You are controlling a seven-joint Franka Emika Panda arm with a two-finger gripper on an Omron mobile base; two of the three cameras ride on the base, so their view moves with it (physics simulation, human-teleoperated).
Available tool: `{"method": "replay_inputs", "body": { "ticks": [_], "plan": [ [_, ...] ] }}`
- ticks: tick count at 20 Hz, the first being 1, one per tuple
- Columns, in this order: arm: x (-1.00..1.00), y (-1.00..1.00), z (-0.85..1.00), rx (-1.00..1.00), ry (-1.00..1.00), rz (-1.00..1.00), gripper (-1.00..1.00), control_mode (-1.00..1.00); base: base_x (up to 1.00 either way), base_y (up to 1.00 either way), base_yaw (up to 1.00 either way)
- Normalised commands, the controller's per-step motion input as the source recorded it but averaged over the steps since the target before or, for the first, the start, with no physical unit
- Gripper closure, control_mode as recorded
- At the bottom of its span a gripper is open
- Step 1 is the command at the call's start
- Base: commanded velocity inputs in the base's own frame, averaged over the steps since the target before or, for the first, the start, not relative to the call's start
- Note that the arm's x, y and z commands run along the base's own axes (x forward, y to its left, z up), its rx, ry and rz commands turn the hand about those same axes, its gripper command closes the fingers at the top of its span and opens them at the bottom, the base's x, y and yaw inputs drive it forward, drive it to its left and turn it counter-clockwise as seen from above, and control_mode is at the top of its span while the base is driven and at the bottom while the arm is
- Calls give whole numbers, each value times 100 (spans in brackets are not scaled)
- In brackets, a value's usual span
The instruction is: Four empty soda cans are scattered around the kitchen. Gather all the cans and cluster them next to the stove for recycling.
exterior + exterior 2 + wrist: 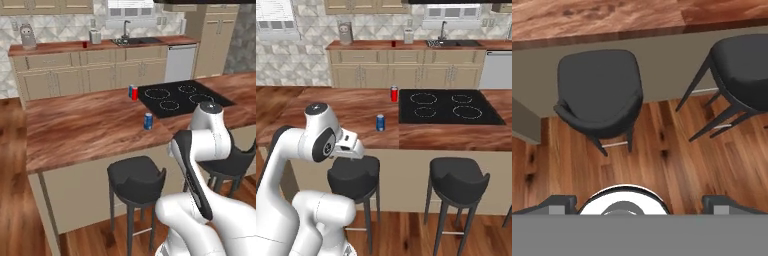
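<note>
Tool hung over wood floor, fingers wide apart, gripping nothing. Stool at its 11 o'clock. On bench: blue can near stove corner; red can touching second blue can at stove's 9 o'clock. Another red can on far bench.

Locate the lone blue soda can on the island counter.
The blue soda can stands upright on the island countertop, just off the stove's front-left corner, nearer the stools than the red can beside the cooktop.
</note>
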Motion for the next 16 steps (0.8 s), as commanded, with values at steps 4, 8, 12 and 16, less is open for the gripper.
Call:
{"method": "replay_inputs", "body": {
  "ticks": [4,8,12,16],
  "plan": [
    [0,0,0,0,0,0,-100,100,30,-71,10],
    [0,0,0,0,0,0,-100,100,16,-45,7],
    [0,0,0,0,0,0,-100,100,16,-7,3],
    [0,0,0,0,0,0,-100,100,46,-4,18]
  ]
}}
